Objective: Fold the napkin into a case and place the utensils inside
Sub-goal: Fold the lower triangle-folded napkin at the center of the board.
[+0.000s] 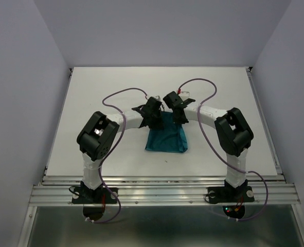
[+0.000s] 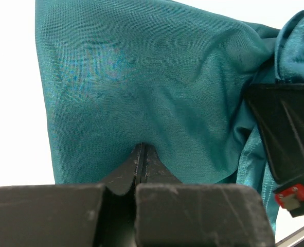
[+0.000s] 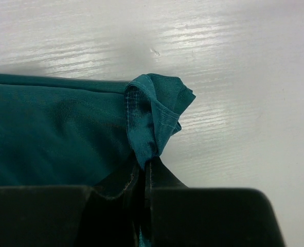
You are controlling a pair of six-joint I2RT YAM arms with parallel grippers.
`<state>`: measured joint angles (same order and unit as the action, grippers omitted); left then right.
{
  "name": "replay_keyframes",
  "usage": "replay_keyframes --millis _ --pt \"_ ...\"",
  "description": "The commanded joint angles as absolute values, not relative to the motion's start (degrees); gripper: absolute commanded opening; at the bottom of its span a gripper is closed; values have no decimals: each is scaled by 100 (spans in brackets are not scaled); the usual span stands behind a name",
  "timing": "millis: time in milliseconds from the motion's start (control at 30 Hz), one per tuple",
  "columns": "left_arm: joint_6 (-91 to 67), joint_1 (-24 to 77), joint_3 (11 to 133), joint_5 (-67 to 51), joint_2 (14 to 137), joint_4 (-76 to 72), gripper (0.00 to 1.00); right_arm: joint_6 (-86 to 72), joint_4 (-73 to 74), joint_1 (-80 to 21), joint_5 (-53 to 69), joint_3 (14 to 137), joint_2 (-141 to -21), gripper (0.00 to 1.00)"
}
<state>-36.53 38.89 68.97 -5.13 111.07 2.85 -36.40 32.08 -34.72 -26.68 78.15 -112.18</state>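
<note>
At frame centre the napkin [image 1: 165, 139] spreads on the table [image 1: 90, 92]. The left gripper [image 2: 141, 152] rests on the cloth and the right gripper [image 3: 146, 165] pinches its right edge, fingers pressed together. Best hold the cloth down with the left while the right works the edge; the wrists sit close and could clash, and cables [image 1: 122, 92] arc beyond. No utensils show.

I get the top ext. cam from high behind both arm bases [image 1: 92, 195], facing down and fwd, far enough to show the whole table [image 1: 218, 92]. L wrist cam looks out along the left gripper [image 2: 142, 150], v. close on the napkin [image 2: 141, 77] face; R wrist cam likewise along the right gripper [image 3: 145, 165], at a napkin corner w/ table beyond. All 3 views share the napkin.
</note>
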Motion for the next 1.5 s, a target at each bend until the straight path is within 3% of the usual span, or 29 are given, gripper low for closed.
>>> replay_keyframes --millis 0,567,1467 --pt "-3604 3929 6627 -448 11197 501 0 -3656 3937 -3735 -3278 8305 -11496 1" --pt "-3586 3929 6434 -510 11215 316 0 -3806 4245 -4017 -3569 8877 -11584 1" --pt "-3832 3929 5994 -844 11039 -246 0 -4087 3674 -4017 -3199 8675 -11531 1"
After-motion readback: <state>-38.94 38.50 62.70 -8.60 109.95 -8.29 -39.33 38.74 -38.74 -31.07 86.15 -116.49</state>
